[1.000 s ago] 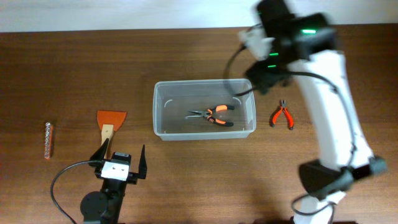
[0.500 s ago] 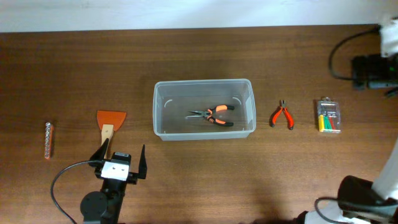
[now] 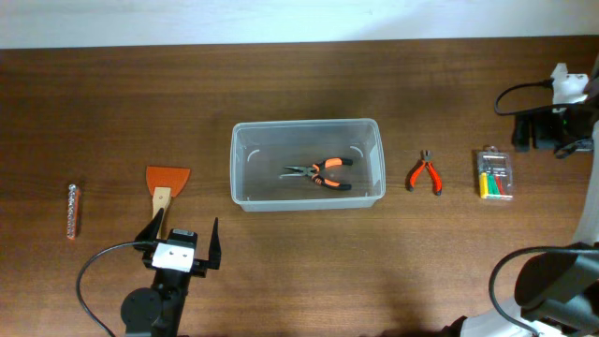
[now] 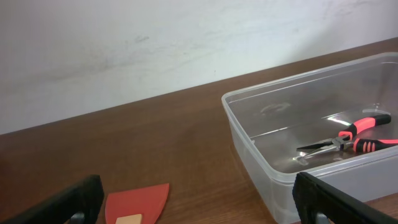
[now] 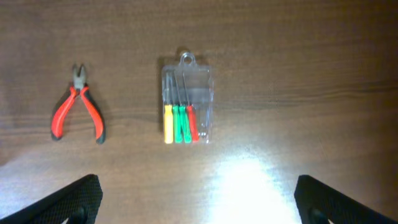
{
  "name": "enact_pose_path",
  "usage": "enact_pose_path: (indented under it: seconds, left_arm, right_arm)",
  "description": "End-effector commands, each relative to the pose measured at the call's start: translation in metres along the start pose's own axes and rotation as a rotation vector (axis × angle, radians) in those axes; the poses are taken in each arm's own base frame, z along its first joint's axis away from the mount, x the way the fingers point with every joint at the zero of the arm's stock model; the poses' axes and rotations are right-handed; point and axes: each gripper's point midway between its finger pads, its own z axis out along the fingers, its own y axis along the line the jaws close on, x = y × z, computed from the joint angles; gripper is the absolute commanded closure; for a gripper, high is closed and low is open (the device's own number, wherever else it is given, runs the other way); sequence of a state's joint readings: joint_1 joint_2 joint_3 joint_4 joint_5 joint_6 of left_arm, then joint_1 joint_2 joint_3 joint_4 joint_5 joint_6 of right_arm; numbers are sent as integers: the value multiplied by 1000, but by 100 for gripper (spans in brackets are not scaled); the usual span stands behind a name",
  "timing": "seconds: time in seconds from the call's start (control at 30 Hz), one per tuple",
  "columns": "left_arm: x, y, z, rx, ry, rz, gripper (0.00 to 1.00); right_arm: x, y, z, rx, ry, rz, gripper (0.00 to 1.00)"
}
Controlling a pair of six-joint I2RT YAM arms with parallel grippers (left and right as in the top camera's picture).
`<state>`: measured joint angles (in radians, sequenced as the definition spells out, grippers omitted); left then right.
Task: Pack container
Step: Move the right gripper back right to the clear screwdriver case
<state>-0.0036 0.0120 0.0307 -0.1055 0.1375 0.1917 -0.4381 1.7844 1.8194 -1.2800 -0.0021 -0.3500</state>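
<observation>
The clear plastic container (image 3: 235, 165) stands mid-table with orange-and-black long-nose pliers (image 3: 318, 173) lying inside. It also shows in the left wrist view (image 4: 252, 146), as do the pliers (image 4: 348, 140). Small red cutters (image 3: 424, 174) lie on the table right of the container, and a small clear case of yellow, green and red bits (image 3: 494, 175) lies further right. Both show in the right wrist view, cutters (image 5: 78, 115) and case (image 5: 185, 106). My right gripper (image 3: 526, 131) (image 5: 199, 202) is open and empty, hovering beside the case. My left gripper (image 3: 181, 241) (image 4: 196, 202) is open and empty near the front edge.
An orange scraper with a wooden handle (image 3: 167, 182) (image 4: 140, 202) lies left of the container, just ahead of my left gripper. A strip of metal bits (image 3: 73, 210) lies at the far left. A white wall runs along the table's back edge.
My right arm has swung from above the container's back right corner out to the far right side of the table, uncovering the small case. The left arm and the objects have not moved.
</observation>
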Motion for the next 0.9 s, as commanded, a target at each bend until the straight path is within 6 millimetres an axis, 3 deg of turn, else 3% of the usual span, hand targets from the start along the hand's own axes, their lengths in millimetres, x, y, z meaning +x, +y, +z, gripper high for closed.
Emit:
enact_pose_path:
  seconds: [0.0,0.17,0.37,0.87]
  left_arm:
    - [1,0,0,-1,0,12,1]
    - [1,0,0,-1,0,12,1]
    - [1,0,0,-1,0,12,1]
    - [1,0,0,-1,0,12,1]
  right_arm:
    - [10,5,24,-23,39,6,1]
    - [26,10,70,-59,158,41,1]
    - [27,10,104,-72,204,73,1]
    - [45,11,156,-80,328,75,1]
